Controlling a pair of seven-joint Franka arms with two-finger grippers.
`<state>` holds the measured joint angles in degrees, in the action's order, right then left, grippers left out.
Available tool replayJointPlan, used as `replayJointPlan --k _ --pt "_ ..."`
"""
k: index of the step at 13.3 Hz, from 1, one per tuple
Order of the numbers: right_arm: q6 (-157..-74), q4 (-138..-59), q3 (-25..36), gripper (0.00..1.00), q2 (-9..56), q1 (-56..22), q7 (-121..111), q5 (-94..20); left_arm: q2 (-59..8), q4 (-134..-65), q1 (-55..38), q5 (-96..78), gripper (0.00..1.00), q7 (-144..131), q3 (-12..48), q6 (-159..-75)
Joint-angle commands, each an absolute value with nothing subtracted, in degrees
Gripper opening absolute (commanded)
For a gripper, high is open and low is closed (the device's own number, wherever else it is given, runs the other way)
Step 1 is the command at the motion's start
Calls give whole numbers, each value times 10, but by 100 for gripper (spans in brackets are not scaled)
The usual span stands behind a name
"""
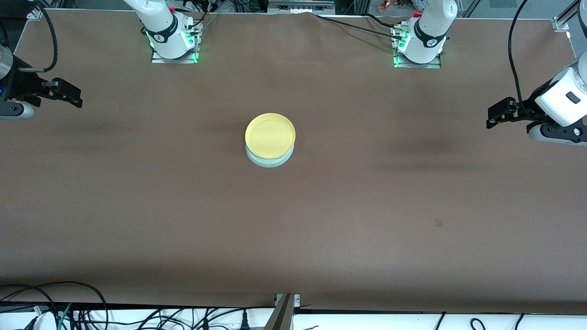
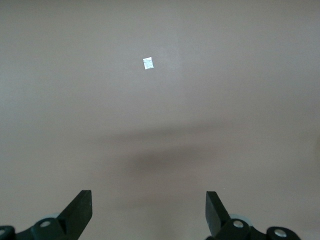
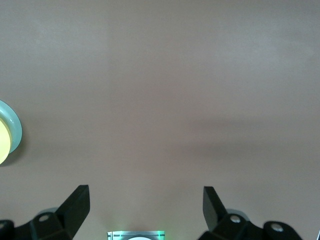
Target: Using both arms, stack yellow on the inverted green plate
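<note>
Left gripper [image 2: 149,212] hanging over bare brown table [image 2: 240,90], fingers [image 2: 80,207] spread wide (nothing between them). Small white scrap [image 2: 148,63] lying at twelve o'clock from gripper.

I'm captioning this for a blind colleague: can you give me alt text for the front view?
A yellow plate sits stacked on a pale green plate at the middle of a brown table. The left claw and right claw hang open over the table's two ends, holding nothing.
</note>
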<state>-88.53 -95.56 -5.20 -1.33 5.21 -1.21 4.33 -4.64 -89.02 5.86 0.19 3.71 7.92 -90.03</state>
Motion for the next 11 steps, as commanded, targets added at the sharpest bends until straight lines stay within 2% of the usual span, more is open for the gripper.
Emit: replayJointPlan --k 1,11 --pt "-892 -966 -64 100 -22 64 -11 39 -49 -879 60 12 100 38 83 -896" --pt "-894 -966 -62 100 -22 64 -10 -5 -48 -877 59 11 100 36 83 -897"
